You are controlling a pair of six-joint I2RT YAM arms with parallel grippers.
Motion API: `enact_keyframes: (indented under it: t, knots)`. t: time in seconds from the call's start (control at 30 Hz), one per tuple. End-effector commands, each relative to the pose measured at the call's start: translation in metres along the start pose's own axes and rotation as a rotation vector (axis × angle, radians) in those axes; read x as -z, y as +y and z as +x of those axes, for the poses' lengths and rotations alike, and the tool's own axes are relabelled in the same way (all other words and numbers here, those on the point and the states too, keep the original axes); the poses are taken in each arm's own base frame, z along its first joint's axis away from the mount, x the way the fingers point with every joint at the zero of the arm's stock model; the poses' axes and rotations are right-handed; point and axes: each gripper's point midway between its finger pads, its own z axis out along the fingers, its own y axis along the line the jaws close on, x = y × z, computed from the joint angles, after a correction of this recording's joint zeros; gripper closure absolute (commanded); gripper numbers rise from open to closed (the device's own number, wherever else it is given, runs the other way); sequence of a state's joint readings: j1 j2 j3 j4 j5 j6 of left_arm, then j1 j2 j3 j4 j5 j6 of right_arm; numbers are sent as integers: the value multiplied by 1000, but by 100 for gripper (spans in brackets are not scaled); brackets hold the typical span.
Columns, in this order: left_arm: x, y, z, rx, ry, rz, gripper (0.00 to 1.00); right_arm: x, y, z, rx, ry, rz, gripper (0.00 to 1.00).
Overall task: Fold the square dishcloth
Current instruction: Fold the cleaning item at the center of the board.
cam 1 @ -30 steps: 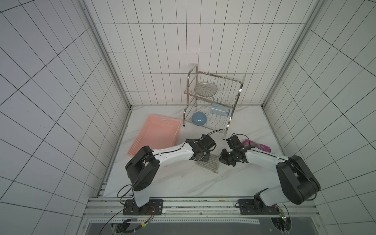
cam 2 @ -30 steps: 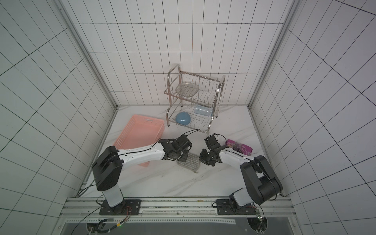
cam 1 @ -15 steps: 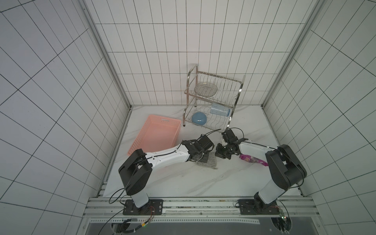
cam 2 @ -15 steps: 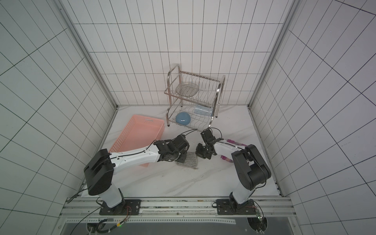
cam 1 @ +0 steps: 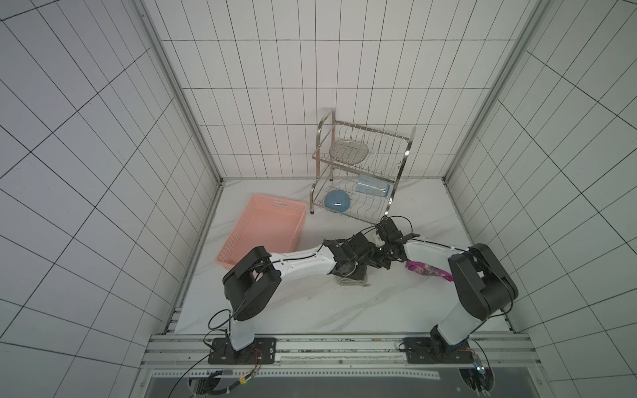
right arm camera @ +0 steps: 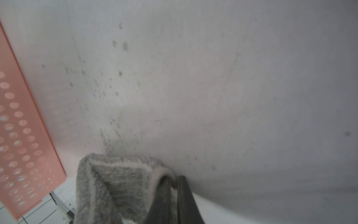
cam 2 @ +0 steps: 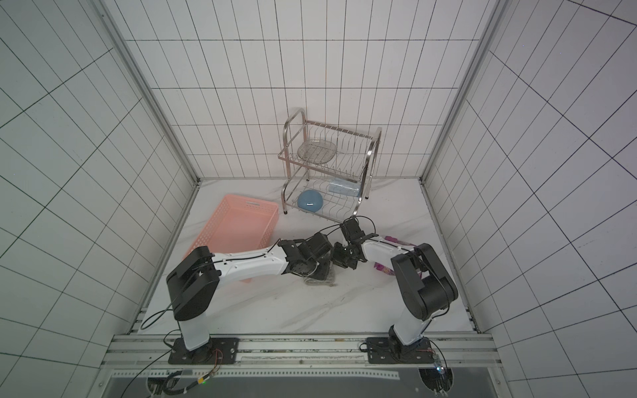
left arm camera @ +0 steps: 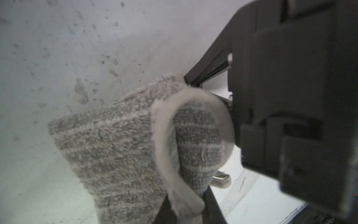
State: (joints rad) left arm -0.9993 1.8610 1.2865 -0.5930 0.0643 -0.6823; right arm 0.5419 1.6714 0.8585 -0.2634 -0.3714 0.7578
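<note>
The square dishcloth lies doubled over on the marble table, mostly hidden under both wrists in both top views. In the left wrist view the grey striped dishcloth curls over, and its pale hem runs between the slightly parted jaws of my left gripper. My left gripper points down onto the cloth. Right beside it, my right gripper is shut on the hem of the dishcloth, holding that edge just above the table.
A pink basket stands to the left of the cloth. A metal dish rack with a blue bowl stands at the back. A purple snack packet lies under my right forearm.
My left gripper's jaws have parted a little around the hem. My right arm has swung its elbow back, passing over the purple packet, and the cloth now shows as a smaller doubled patch.
</note>
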Motion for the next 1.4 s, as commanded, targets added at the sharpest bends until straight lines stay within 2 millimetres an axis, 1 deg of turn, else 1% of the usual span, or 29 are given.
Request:
enact_keyframes:
  t: [0.0,0.07,0.13,0.2,0.33,0.47,0.53,0.63,0.77,0.83,0.93,1.03,1.13,1.27,1.37]
  knots:
    - [-4,-11,-9,45,-1,61,72,6,-22,0,-6,-11,104,86]
    - [-5,-11,-9,66,2,80,66,12,-25,-4,4,-36,138,86]
    - [-5,-12,-9,85,12,108,58,20,-31,-7,10,-59,180,86]
    - [-6,-15,-11,94,14,134,56,26,-34,-10,16,-79,207,85]
    - [-1,-29,-16,98,12,204,51,38,-38,-14,28,-113,249,84]
    - [14,-37,-24,104,-7,257,48,55,-40,-18,52,-154,284,84]
    - [28,-37,-31,114,-36,275,48,64,-38,-17,61,-167,284,84]
    - [49,-27,-38,144,-80,280,47,76,-32,-12,75,-177,262,80]
    - [72,3,-41,214,-132,241,47,90,-19,-1,105,-186,220,71]
    - [72,22,-34,257,-128,210,47,95,-9,5,130,-189,188,64]
    - [66,41,-22,303,-109,198,47,94,8,15,161,-171,122,54]
    - [55,46,-10,322,-78,213,49,85,22,22,181,-131,63,47]
    - [48,50,-3,335,-67,220,49,72,28,26,192,-89,33,37]
    - [40,53,2,345,-53,224,49,60,33,27,210,-64,-3,29]
    - [34,54,4,353,-38,234,49,51,32,25,219,-55,4,24]
